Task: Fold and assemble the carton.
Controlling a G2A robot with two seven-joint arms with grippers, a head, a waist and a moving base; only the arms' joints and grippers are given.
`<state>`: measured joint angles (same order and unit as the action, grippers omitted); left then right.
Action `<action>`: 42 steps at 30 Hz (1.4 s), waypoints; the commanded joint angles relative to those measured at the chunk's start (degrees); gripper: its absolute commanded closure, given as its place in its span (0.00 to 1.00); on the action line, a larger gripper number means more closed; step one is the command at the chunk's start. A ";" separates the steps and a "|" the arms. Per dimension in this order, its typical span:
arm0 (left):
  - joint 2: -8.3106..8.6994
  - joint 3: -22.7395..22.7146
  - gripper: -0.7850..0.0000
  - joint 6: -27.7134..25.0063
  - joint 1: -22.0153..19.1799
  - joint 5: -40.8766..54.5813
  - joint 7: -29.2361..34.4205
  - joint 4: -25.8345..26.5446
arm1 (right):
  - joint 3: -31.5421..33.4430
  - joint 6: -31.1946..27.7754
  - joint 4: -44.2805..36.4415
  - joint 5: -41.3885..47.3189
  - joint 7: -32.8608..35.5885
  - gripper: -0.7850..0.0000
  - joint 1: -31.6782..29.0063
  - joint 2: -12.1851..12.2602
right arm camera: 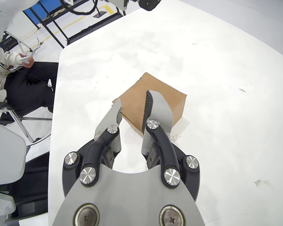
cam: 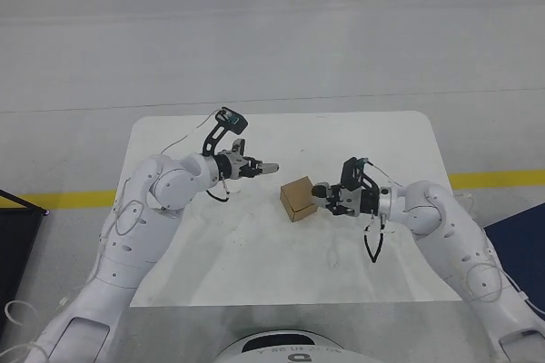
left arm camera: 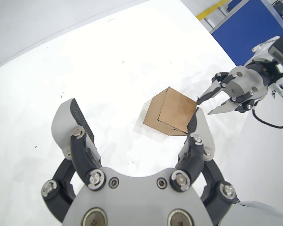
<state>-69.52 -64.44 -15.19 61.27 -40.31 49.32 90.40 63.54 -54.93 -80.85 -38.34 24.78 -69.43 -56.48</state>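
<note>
The carton [cam: 298,198] is set at the middle of the table [cam: 254,263], squared into a cube. The right gripper [cam: 322,197] is held parted at its right edge (contact cannot be confirmed), and the left gripper [cam: 271,168] is spread wide and empty, apart to its far left. Should that edge be pressed while the left side is unbraced, the light box could be slid or tipped leftward and its tucked flap sprung open.

In the right wrist view the right gripper [right arm camera: 133,98] covers the near edge of the carton [right arm camera: 136,88], so whether they touch cannot be told. In the left wrist view one finger [left arm camera: 201,123] of the left gripper [left arm camera: 135,105] hides the carton's corner nearest the right gripper. The carton's underside is hidden.
</note>
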 commanded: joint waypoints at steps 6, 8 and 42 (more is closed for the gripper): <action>0.00 0.00 0.00 0.00 0.00 0.01 0.00 0.00 | -0.97 1.32 -0.05 0.59 1.72 1.00 0.95 -0.04; 0.00 0.00 0.00 0.00 0.00 0.01 0.00 0.00 | -1.00 0.56 -0.33 0.71 0.79 1.00 1.04 -0.07; 0.00 0.00 0.00 0.00 0.00 0.01 0.00 0.00 | -2.05 4.51 0.42 -7.35 -9.56 1.00 -0.02 -0.93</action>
<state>-69.52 -64.44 -15.20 61.27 -40.30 49.32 90.40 61.58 -50.48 -80.48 -45.79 14.96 -69.52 -57.39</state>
